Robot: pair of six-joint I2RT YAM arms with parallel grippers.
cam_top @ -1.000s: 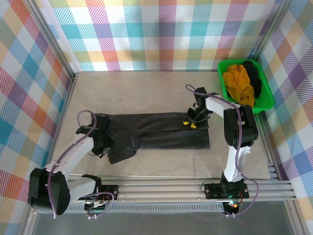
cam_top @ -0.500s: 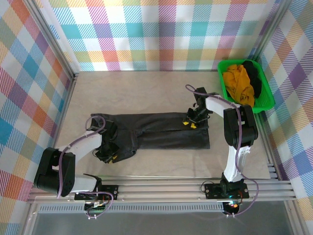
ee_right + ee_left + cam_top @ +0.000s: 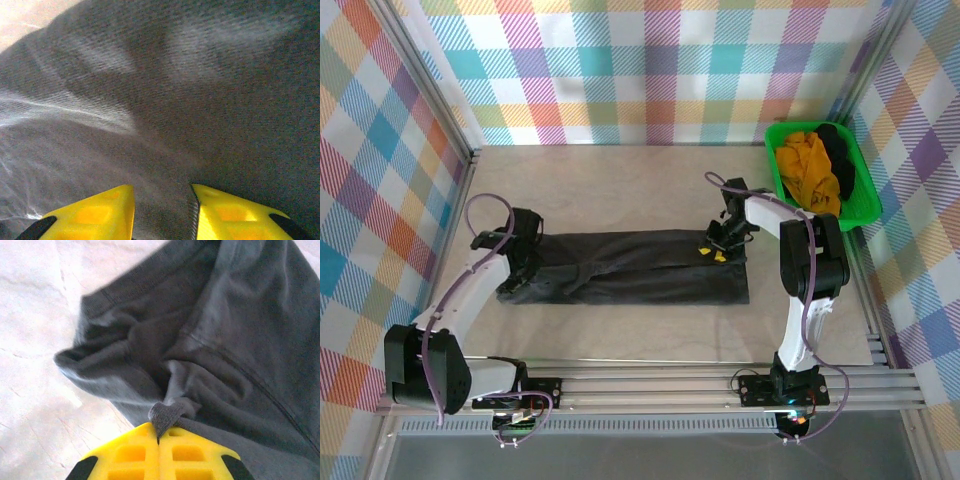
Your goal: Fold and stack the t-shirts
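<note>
Moved: left arm [image 3: 470, 290] has swung up from the near side to the left end of the black t-shirt [image 3: 640, 268]. The sleeve flap that hung toward the near edge is gone from there, and the shirt is now one long tidy strip.
Black t-shirt: lies flat across the middle of the worktop [image 3: 620, 185], folded long and thin from left to right.
Left fingers [image 3: 523, 272]: sit at the left end of the strip. Close up, the yellow left fingers [image 3: 145, 445] are pressed together with a little pinch of the black t-shirt [image 3: 225, 340] caught between them. The cloth bunches up in soft folds just past them.
Right fingers [image 3: 718, 250]: sit on the far right end of the strip. Close up, the right fingers [image 3: 107, 202] have a gap between them, and the black t-shirt [image 3: 175, 90] fills that gap. I cannot tell if they are holding it.
Basket [image 3: 868, 195]: green, in the far right corner, well apart from the strip.
In the basket: a crumpled yellow t-shirt [image 3: 805, 170] with another black t-shirt [image 3: 840, 155] beside it.
</note>
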